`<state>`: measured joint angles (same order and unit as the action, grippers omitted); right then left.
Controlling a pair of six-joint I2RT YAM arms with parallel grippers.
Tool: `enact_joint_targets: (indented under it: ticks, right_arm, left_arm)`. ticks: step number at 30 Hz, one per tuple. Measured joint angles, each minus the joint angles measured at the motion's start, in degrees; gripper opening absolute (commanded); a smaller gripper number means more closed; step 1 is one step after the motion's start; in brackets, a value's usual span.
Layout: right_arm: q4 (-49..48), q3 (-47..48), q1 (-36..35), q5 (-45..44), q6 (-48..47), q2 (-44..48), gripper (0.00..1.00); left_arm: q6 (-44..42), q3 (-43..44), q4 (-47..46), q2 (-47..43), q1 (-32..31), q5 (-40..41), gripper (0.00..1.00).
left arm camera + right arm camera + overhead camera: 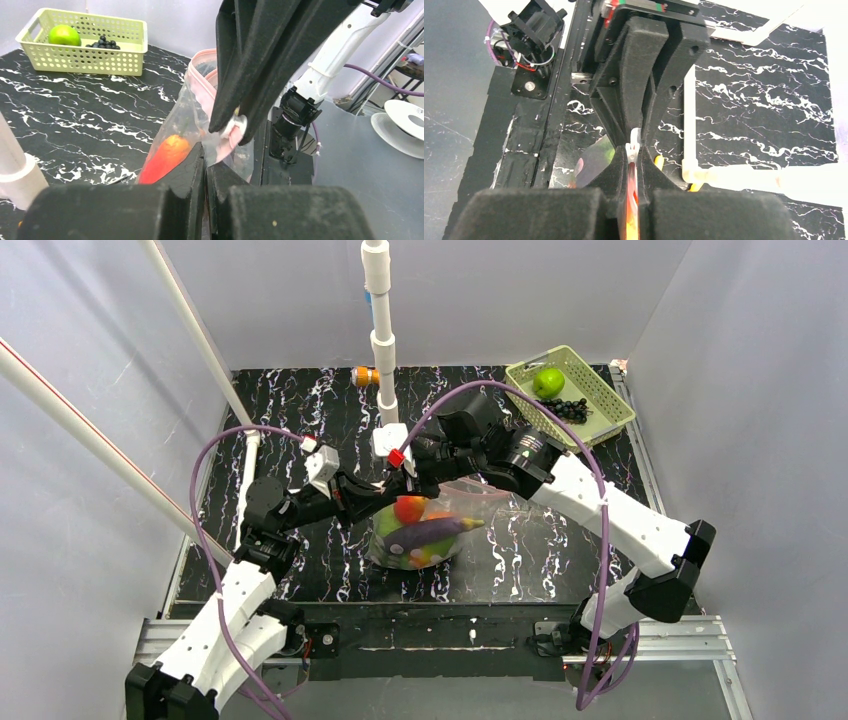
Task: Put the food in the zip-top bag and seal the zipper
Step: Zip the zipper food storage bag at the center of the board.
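A black table [300, 420] veined with white is being enclosed by grey walls. From above, the clear bag [470, 505] is being held upright on that table, with a purple eggplant [435, 532] and a red fruit [408, 508] lying inside it. At the bag's top edge the left gripper [388, 496] and the right gripper [412, 478] are being brought tip to tip. A white pipe [381, 340] is standing just behind the bag. A pale green basket [600, 405] holding a round green fruit [547, 382] and dark grapes [572, 408] is sitting well apart from the bag, to its far right.

In the left wrist view, the pink zipper [202, 62] along the bag's mouth is being pinched by the right gripper, whose fingers [225, 90] are reaching down from above. The left gripper's own jaws are being pressed together on the bag's edge just below. An orange-red fruit [167, 155] is showing through the plastic.

In the right wrist view, the zipper is being clamped between the right gripper's closed jaws, and the left gripper's fingers [624, 85] are closed on the same strip directly above.
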<state>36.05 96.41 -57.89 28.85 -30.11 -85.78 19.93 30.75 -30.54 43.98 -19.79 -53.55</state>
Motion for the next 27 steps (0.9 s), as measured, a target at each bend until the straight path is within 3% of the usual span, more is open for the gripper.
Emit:
enact_joint_targets:
  ticks: [7, 18, 19, 22, 24, 27]
  right_arm:
    - [-4.2, -3.9, 0.0, -1.9, 1.5, 2.0, 0.01]
    - [-5.6, -13.8, 3.9, -2.7, 4.0, 11.4, 0.01]
    - [-5.6, -13.8, 3.9, -2.8, 4.0, 11.5, 0.01]
    - [-4.9, -13.8, 4.0, -3.2, 4.0, 11.5, 0.01]
    - [-4.4, -13.7, 4.3, -3.2, 4.0, 11.6, 0.01]
    - [-4.2, -13.7, 4.6, -2.7, 4.2, 11.6, 0.01]
  left_arm:
    - [-0.8, -4.0, -1.2, -5.8, -0.2, 3.4, 0.00]
    - [-1.3, -4.1, -1.6, -6.7, -0.6, 4.0, 0.00]
    - [-1.3, -4.1, -1.7, -6.6, -0.6, 3.9, 0.03]
    - [-1.3, -2.9, 0.6, -6.1, -0.6, 3.0, 0.39]
    - [-1.2, -1.2, 2.9, -5.4, -0.5, 3.0, 0.57]
    - [-0.3, 0.7, 5.0, -5.2, -0.6, 3.6, 0.66]
